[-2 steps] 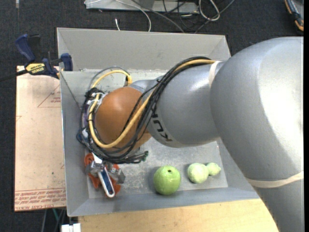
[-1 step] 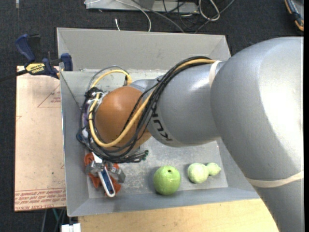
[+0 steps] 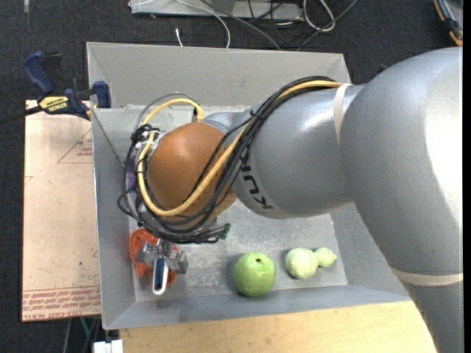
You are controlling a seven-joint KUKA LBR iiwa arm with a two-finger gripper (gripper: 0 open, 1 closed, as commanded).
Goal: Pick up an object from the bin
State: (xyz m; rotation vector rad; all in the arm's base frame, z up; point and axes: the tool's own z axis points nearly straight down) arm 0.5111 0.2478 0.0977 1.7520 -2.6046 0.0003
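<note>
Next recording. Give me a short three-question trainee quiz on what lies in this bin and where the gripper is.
1. Multiple choice: the gripper is over a thing of which colour? A green, B orange-red, C blue.
2. True or false: the green apple lies against the far wall of the bin.
3. Fill in: in the camera view, the pale green lumpy thing lies to the apple's ____.

Key:
1. B, the orange-red thing in the near left corner.
2. False, it lies by the near wall.
3. right
</note>
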